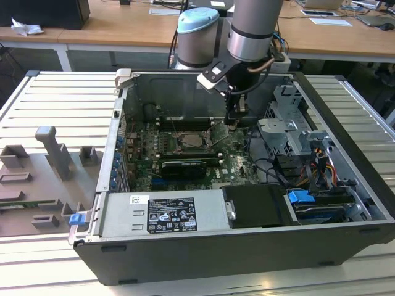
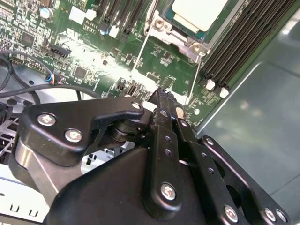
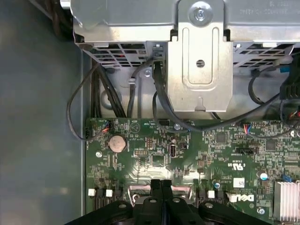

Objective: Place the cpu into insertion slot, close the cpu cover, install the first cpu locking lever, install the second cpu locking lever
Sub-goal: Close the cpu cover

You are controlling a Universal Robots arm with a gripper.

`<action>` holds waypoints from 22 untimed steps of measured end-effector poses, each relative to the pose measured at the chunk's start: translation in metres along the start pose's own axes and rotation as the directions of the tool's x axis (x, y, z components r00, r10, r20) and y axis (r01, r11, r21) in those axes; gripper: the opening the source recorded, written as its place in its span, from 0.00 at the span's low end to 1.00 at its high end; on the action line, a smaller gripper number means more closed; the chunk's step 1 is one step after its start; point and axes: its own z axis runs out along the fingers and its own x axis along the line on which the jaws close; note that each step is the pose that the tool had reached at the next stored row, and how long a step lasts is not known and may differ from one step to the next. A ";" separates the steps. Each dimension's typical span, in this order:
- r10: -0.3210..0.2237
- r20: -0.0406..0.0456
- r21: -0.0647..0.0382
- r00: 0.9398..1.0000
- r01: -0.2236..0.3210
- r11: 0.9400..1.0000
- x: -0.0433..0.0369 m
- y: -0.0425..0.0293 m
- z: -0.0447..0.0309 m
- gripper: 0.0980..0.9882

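Slatted table (image 1: 49,92), open computer case (image 1: 247,259): your hand (image 2: 161,96), fingers pressed together, sits at the edge of the open cpu cover (image 2: 145,82) (cpu (image 2: 197,14) already seated). Push down slowly, squarely.

A slatted aluminium table (image 1: 55,92) carries an open desktop computer case (image 1: 185,265) lying on its side, from the centre out to 3 o'clock in the exterior view; at 9 o'clock rests a grey fixture plate (image 1: 15,222) with upright blocks, possibly part holders; bare slats run toward 11 o'clock.

Jaws together over green motherboard (image 3: 211,154), near silver bracket (image 3: 200,84), black cables (image 3: 159,93).
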 end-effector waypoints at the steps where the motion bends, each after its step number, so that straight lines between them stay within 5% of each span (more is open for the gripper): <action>1: 0.000 0.000 0.000 1.000 0.000 1.000 0.0000 0.0007 0.0001 0.01; 22: -0.006 0.000 0.012 1.000 0.006 1.000 0.0007 0.0180 0.0126 0.01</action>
